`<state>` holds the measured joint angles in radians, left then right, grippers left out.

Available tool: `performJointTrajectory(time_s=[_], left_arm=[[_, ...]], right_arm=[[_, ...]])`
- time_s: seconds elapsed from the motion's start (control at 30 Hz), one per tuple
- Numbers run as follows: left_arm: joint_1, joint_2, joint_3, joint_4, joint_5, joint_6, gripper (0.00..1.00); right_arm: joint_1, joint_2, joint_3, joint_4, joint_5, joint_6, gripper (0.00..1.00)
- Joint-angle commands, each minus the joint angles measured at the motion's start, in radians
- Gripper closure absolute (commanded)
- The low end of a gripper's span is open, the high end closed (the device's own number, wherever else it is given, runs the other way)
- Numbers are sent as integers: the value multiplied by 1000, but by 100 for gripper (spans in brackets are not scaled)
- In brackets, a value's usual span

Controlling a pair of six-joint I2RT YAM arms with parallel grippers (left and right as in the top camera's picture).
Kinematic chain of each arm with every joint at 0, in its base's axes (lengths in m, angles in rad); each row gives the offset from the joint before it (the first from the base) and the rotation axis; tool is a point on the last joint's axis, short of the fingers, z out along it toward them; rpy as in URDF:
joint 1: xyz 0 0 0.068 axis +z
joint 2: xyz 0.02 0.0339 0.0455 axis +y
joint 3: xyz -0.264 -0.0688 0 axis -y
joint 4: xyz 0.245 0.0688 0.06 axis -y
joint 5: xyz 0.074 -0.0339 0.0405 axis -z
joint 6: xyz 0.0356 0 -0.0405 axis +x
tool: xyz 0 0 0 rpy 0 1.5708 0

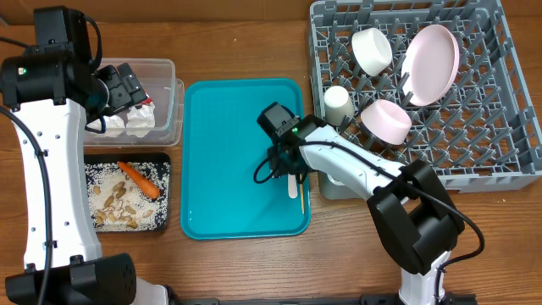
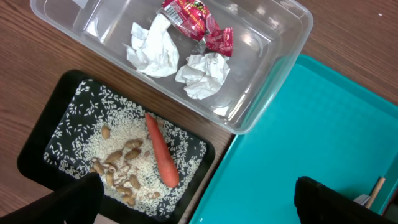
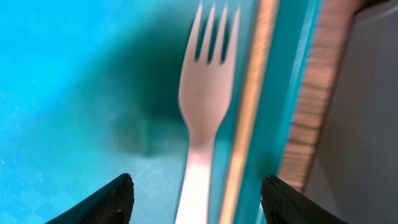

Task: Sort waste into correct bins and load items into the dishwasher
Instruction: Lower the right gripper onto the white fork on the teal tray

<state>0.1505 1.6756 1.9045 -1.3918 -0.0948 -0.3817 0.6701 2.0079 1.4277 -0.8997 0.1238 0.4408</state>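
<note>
Fork between right gripper fingers

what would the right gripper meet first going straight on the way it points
Probably the white fork, lying on the teal tray between the open fingers of the right gripper, with the wooden stick just beside it; depth is hard to judge.

The fork is white, the stick tan, the tray teal.

Glossy, smooth teal plastic serving tray; matt white plastic fork; thin pale wooden stick; grained brown wooden table.
</note>
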Motion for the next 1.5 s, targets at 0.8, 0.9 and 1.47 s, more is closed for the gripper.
performJointTrajectory(time_s=[0.8,0.9,1.47], left_arm=[[-3,-10,15,-2,-6,19,0],[-3,-10,15,-2,-6,19,0],[-3,-10,15,-2,-6,19,0]], right_arm=[[5,15,69,13,-147,68,0],[5,15,69,31,-201,68,0],[4,18,68,-5,-95,134,49]])
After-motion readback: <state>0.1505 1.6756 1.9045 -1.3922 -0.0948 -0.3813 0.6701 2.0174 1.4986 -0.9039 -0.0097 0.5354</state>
